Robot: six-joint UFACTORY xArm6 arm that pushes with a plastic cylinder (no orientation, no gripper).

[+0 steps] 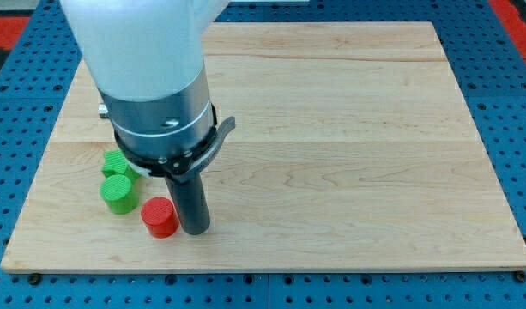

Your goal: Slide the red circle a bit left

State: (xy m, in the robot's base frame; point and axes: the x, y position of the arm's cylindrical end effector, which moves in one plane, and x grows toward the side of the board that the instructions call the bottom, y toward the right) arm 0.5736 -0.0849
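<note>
You are looking at a pale wooden desk that sits on a blue pegboard surface, and your arm comes down from the view's top over the desk's left part, its white upper body and grey metal collar covering much of that side. The tool here is only a straight dark rod, so there is nothing on it to spread or press together; it pinches nothing, and my tip rests near the desk's bottom edge, left of the middle of that edge. The red circle lies just beside my tip on the view's left, so close that the two look to be touching, though you cannot tell for certain from this angle. It stands near the bottom edge, toward the bottom-left corner yet clear of it. Up and to the view's left of the red circle you see a green cylinder, close by it but apart. Just behind that one, toward the desk's left edge, a second green block shows, partly hidden by the arm's collar, so its shape cannot be made out fully; the two green pieces appear to touch or nearly touch. All three blocks cluster in the desk's bottom-left region.
</note>
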